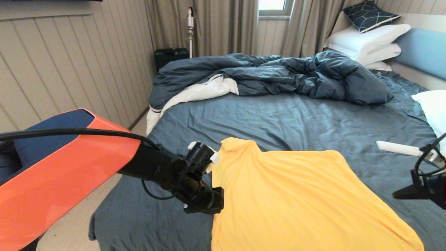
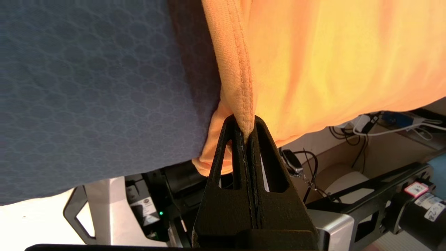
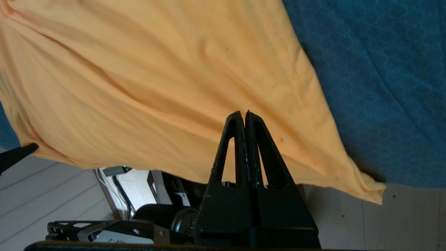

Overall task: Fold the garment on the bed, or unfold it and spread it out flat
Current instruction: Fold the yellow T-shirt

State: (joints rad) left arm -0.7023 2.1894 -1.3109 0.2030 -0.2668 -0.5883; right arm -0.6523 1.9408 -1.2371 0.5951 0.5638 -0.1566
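Note:
The yellow-orange garment (image 1: pixel 299 198) lies spread over the near part of the bed (image 1: pixel 278 122), on its slate-blue sheet, with its near edge raised off the sheet. My left gripper (image 2: pixel 244 120) is shut on the stitched hem (image 2: pixel 240 69) at the garment's left edge; its wrist (image 1: pixel 195 181) stands beside that edge. My right gripper (image 3: pixel 245 112) is shut, its tips empty and held clear above the garment (image 3: pixel 156 87). Both arms show in the head view.
A rumpled dark blue duvet (image 1: pixel 278 75) lies across the far half of the bed. White pillows (image 1: pixel 369 42) and a patterned cushion (image 1: pixel 369 14) sit by the headboard. Another pillow (image 1: pixel 432 108) and a white stick-like object (image 1: pixel 397 148) lie at the right. Floor (image 1: pixel 80 223) runs along the left.

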